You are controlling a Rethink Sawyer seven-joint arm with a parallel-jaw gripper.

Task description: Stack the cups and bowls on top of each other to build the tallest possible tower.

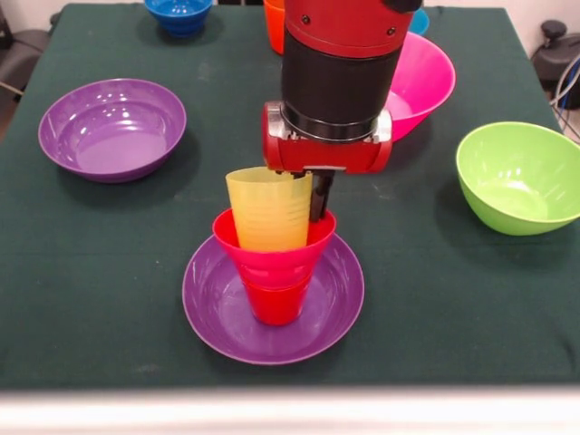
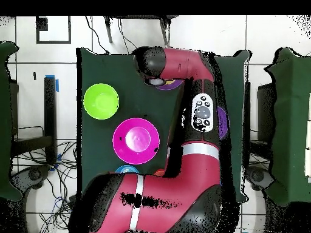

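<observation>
1. The tower [image 1: 274, 272] is sitting near the front edge of the counter [image 1: 91, 272]: a purple bowl [image 1: 210, 313] as base, a red cup [image 1: 275, 302] upright in it, a crimson cup [image 1: 276, 249] nested on that, and a yellow cup [image 1: 267, 210] standing in the crimson cup, leaning slightly.
2. The gripper [image 1: 317, 195] is hanging right over it; one dark finger is reaching down beside the yellow cup's rim, but I cannot tell whether the fingers are apart or clamped on the cup.
3. I am judging this as the placing of the yellow cup; next it needs seating straight, then a clean vertical lift away.
4. A second purple bowl [image 1: 112, 127], pink bowl [image 1: 421, 82], green bowl [image 1: 518, 177], blue bowl [image 1: 178, 15] and orange cup [image 1: 274, 24] are waiting on the green cloth.
5. Overhead, cables and tiled floor [image 2: 67, 48] are surrounding the counter.
</observation>
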